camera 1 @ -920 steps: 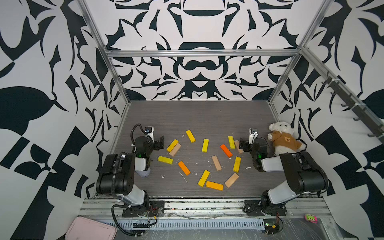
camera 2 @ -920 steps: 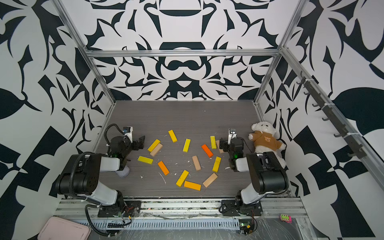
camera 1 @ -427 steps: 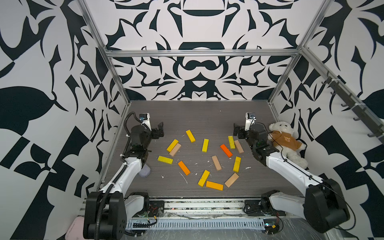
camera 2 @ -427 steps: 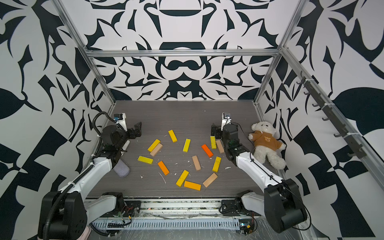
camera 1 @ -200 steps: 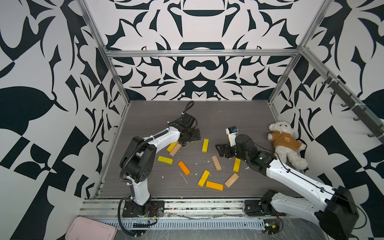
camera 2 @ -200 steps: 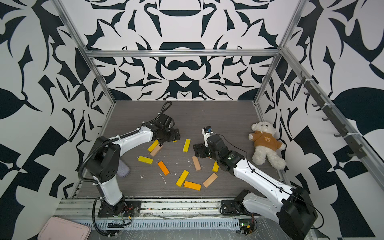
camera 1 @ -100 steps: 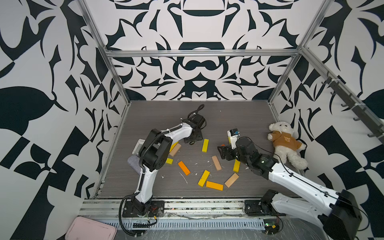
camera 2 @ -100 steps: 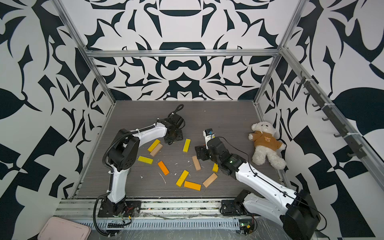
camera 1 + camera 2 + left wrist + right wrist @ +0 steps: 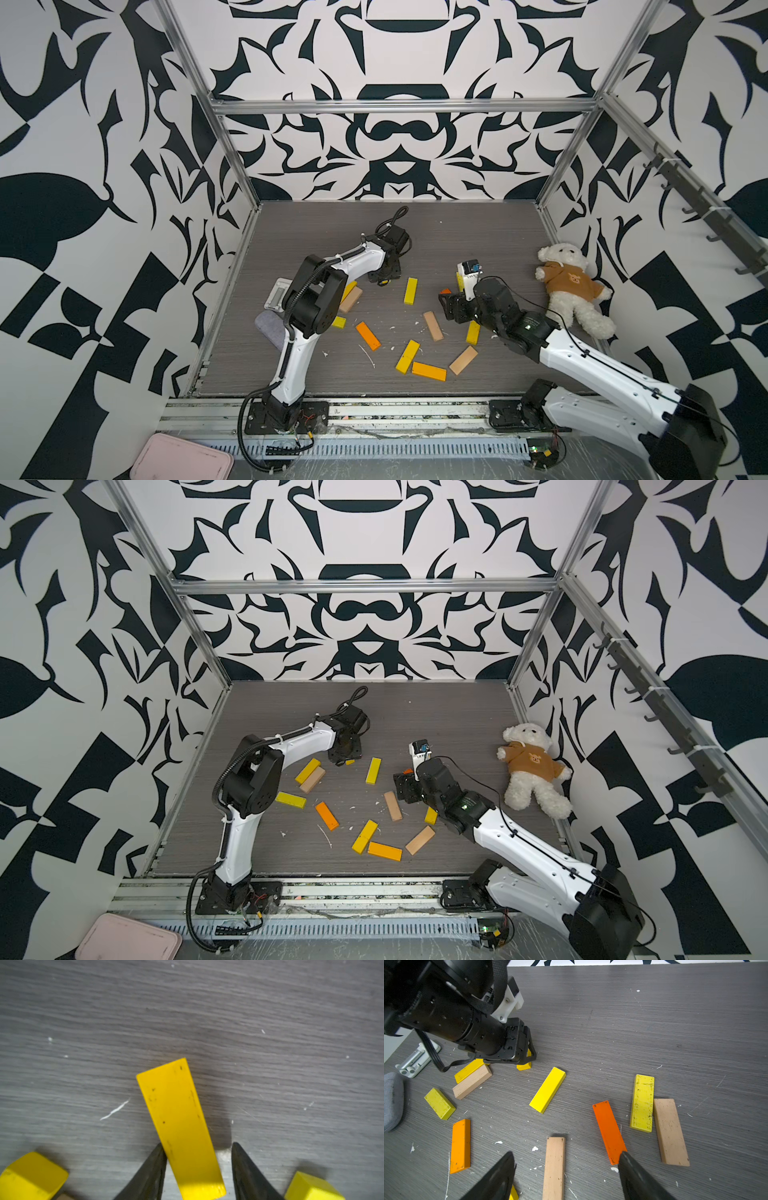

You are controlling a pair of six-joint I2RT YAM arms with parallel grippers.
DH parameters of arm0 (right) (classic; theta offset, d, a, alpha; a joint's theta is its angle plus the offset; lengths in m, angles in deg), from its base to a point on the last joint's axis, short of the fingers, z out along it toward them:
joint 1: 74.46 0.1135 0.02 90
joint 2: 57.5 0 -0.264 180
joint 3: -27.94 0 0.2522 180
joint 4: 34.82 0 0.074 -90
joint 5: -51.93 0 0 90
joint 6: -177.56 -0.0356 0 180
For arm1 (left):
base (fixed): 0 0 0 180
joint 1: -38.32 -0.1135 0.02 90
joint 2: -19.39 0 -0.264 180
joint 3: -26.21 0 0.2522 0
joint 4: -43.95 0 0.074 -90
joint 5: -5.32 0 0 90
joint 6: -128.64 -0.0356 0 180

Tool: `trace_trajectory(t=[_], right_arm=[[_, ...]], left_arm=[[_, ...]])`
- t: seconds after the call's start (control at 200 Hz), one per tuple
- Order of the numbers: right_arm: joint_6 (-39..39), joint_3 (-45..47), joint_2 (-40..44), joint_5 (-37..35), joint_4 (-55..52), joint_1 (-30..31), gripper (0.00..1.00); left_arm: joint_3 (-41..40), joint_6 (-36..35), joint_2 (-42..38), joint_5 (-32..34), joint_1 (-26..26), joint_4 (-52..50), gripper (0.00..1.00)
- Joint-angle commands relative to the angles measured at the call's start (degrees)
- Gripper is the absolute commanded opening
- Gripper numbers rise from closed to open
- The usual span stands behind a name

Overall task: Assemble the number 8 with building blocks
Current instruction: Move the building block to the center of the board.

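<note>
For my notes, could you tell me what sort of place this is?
Likely a robot test booth: patterned walls on a metal frame, with a left arm and right arm mounted in front.

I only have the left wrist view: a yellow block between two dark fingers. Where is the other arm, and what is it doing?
Observer: The right pincer is open near the middle of the table. Its wrist view shows a tan block between the jaws.
Operator: Is any part of the 8 laid out?
Observer: No. In a top view the blocks lie scattered and form no figure.
Operator: Is anything on the table besides those?
Observer: A bear lies by the wall on the right arm's side, apart from the blocks.
</note>
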Motion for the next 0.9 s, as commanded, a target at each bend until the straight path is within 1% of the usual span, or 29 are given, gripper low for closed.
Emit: trace_trajectory(t=[0.0,0.225,0.29,0.36,0.615,0.76,0.895], right_arm=[[-0.4,0.2,0.9,-1.1,-0.1,0.2,0.79],[-0.9,0.4,1.3,-1.0,-0.1,0.2,0.75],[-0.9,0.4,1.4,-0.9,-0.1,0.3,0.73],[-1.2,0.6,1.3,-0.7,0.0,0.2,0.73],[-1.8,0.9,1.1,-0.3,0.4,0.2,0.71],[-2.1,0.9,0.7,0.1,0.9,0.3,0.71],[-2.4,0.8,0.3,0.2,1.1,0.5,0.71]], left_arm=[[1.2,-2.1,0.9,0.4,-0.4,-2.2,0.46],[0.0,-7.0,-1.0,0.7,-1.6,-2.3,0.35],[-0.6,-8.4,-1.9,1.5,-1.9,-2.4,0.34],[-1.1,-9.6,-2.5,1.7,-2.4,-2.5,0.31],[-4.9,-10.6,-5.5,1.5,-4.8,-1.1,0.31],[-6.8,-11.1,-6.8,0.2,-5.9,0.3,0.31],[-7.3,-12.2,-6.6,-0.6,-6.2,0.7,0.34]])
